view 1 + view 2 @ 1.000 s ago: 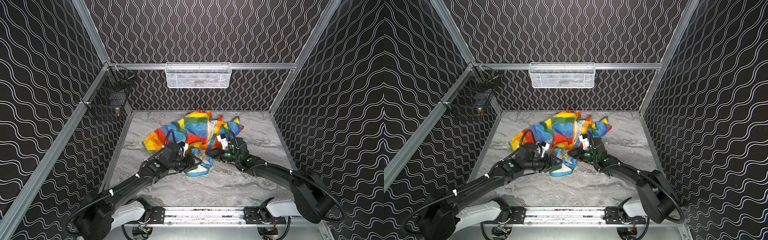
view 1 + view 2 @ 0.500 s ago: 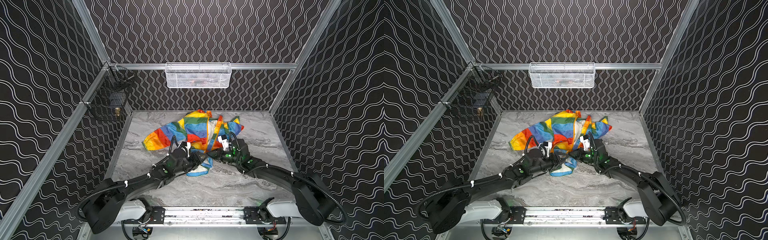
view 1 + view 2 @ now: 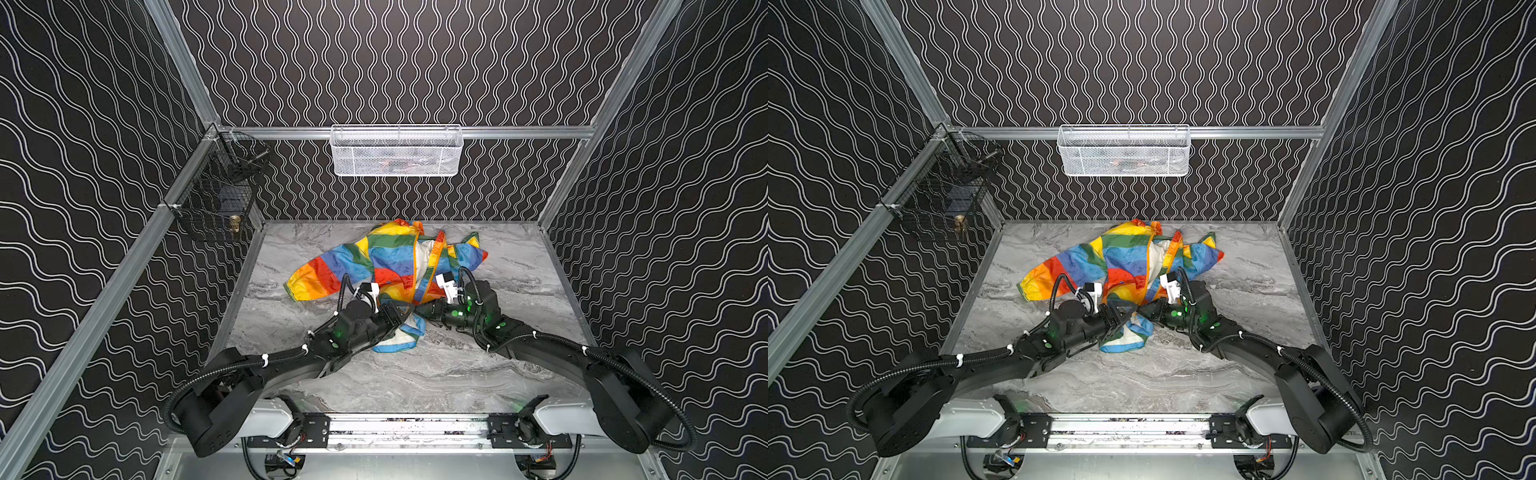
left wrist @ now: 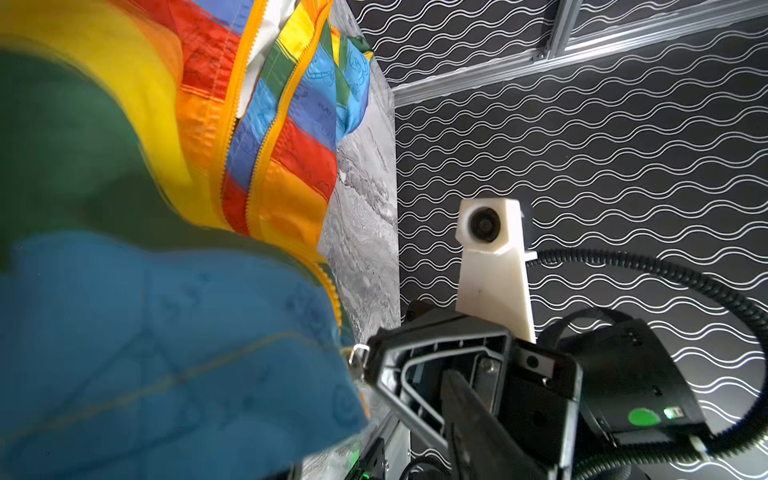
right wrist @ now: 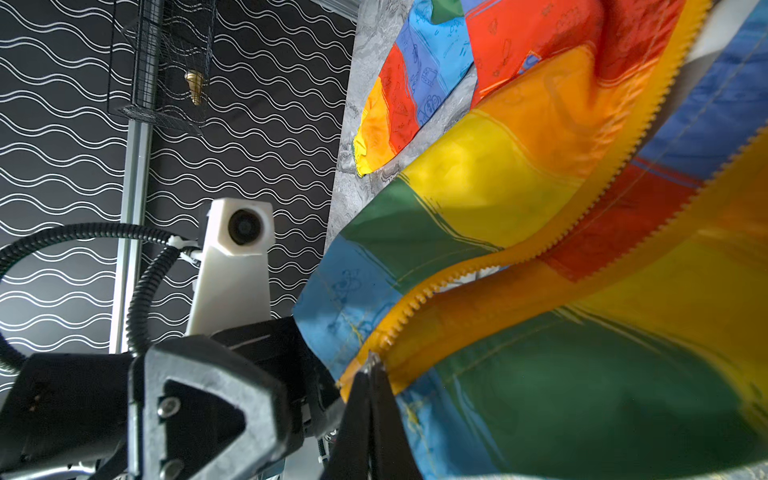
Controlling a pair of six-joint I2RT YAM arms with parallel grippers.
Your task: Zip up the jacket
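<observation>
- Well, the jacket [image 3: 390, 257] [image 3: 1125, 257] lies crumpled on the grey marbled table [image 3: 415, 374], toward the back wall. Its front is open, and white lining shows between the two orange edges.
- One striped sleeve [image 3: 320, 276] stretches flat to the left. The other side is bunched up toward the right.
- Both arms reach in low from the front and meet at the near hem, their tips just beside each other in both top views.
- The right tool [image 3: 419, 311] [image 5: 371, 370] is pressed together and pinches the bottom end of the zipper [image 5: 582, 232]. In the left wrist view a small metal ring [image 4: 357, 358] sits right at its tip.
- From that pinch the two toothed rows run away with a gap between them.
- The left tool [image 3: 401, 312] [image 3: 1126, 312] has one finger behind the blue cloth and the other in plain view. They are spread, not gripping.
- A fold of blue-edged hem [image 3: 399, 338] with white lining lies on the table just in front of the tools.
- A white mesh basket [image 3: 397, 151] hangs on the back rail, and a black wire basket [image 3: 216, 195] hangs in the left corner.
</observation>
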